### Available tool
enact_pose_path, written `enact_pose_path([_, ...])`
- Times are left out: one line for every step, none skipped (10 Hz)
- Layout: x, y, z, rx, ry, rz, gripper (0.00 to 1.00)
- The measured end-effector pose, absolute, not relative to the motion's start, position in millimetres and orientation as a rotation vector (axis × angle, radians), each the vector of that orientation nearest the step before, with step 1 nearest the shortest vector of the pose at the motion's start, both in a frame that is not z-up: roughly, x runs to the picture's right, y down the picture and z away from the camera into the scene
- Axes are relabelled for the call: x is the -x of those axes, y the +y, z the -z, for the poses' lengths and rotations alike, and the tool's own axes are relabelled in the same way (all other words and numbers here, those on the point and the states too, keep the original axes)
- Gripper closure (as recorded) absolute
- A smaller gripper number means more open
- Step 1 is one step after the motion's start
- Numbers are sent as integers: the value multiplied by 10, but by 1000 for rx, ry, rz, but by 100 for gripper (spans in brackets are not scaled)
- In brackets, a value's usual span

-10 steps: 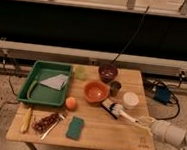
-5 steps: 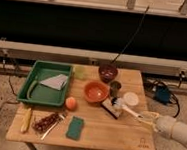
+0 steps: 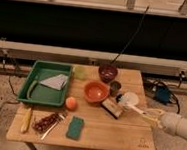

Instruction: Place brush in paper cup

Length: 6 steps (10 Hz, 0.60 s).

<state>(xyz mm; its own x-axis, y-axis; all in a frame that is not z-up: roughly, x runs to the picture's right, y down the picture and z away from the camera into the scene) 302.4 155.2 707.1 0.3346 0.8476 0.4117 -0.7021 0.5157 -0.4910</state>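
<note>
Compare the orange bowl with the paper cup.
The orange bowl is orange and wider; the paper cup is white and smaller. The bowl sits mid-table; the cup is further right, beside the brush held by the gripper at the right edge of the table. Both stand upright and round.

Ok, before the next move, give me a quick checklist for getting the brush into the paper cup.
1. Grip: the gripper, at the table's right edge, is shut on the brush handle: ok.
2. Paper cup upright, mouth up: ok.
3. Brush head lined up over the cup's mouth: cannot tell; it shows at the cup's left rim.
4. Room around the cup: not ok; the tan block and the metal cup stand close by.
5. Brush head already inside the cup: no.
</note>
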Motion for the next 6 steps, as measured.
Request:
enact_pose_path([-3130, 1522, -7104, 236, -670, -1036, 100])
enact_pose_path([-3189, 1505, -7119, 231, -662, -1044, 100])
enact_pose_path([-3262, 1472, -7126, 221, -655, -1055, 100])
enact_pose_path([-3309, 1440, -7120, 212, -653, -1064, 100])
enact_pose_path([-3344, 1416, -7113, 206, -653, -1071, 100])
enact_pose_path([-3391, 1380, -7101, 197, -655, -1080, 100])
